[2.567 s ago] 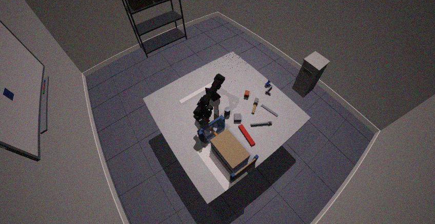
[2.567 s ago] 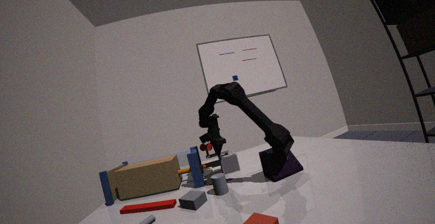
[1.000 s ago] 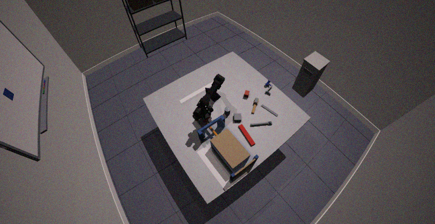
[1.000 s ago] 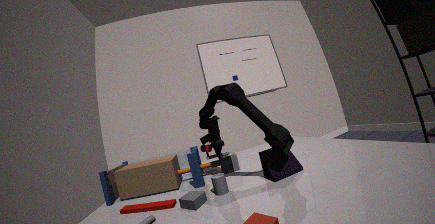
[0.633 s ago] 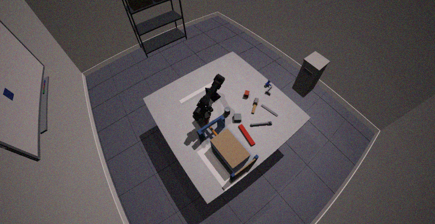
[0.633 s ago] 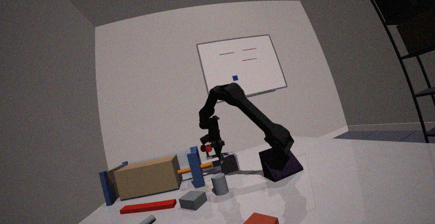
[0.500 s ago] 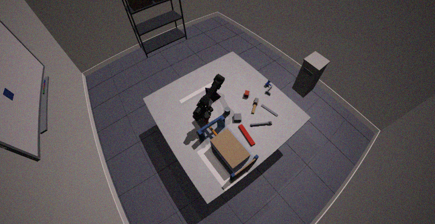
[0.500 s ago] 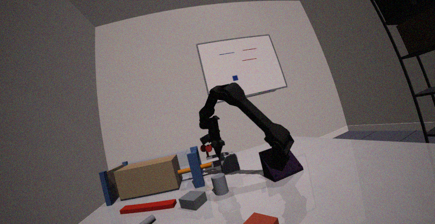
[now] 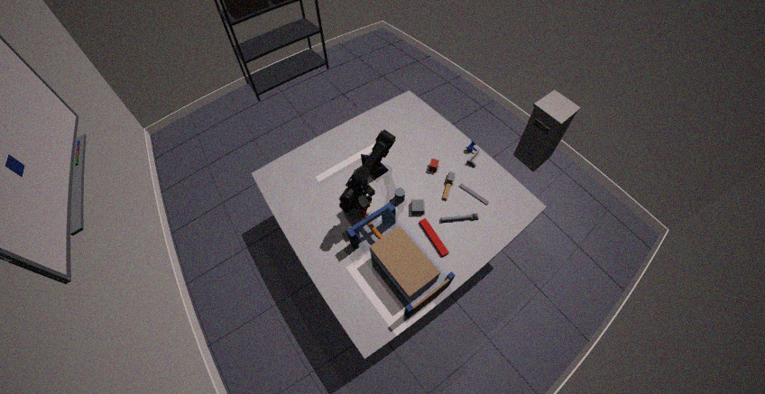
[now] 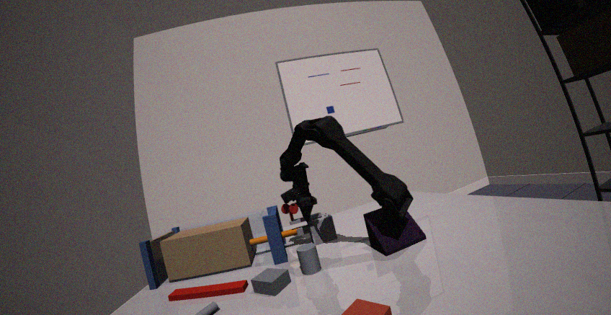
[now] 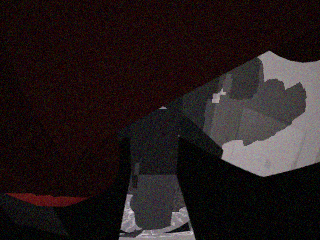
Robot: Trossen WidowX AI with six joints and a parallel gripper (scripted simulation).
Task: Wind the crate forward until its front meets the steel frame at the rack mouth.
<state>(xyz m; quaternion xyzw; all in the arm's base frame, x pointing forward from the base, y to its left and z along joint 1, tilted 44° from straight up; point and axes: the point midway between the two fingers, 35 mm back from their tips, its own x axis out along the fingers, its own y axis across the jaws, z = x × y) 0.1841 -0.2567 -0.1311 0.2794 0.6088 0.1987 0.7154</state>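
Observation:
The brown-topped crate (image 9: pixel 405 261) (image 10: pixel 205 249) sits flat. A gap separates its front from the blue frame (image 9: pixel 370 220) (image 10: pixel 274 234) at the rack's mouth. The orange strap (image 9: pixel 376 231) (image 10: pixel 259 240) runs from the crate through the frame towards the grey winch (image 10: pixel 327 228). My gripper (image 10: pixel 307 220) (image 11: pixel 152 145) points down beside the winch, shut on the winch handle, whose red knob (image 10: pixel 290 208) shows on the frame side. The knob, dark and close, fills much of the wrist view. The key's end and the winch's hole are hidden, so I cannot tell whether the key is seated.
A grey cylinder (image 9: pixel 399 194) (image 10: pixel 308 259) and grey block (image 9: pixel 417 206) (image 10: pixel 271 282) stand beside the mouth. A red bar (image 9: pixel 433 237) (image 10: pixel 208 290) lies alongside the crate. A wrench (image 9: pixel 457 218), grey bar (image 9: pixel 473 194), hammer (image 9: pixel 447 190) and red block (image 9: pixel 433 164) lie farther off.

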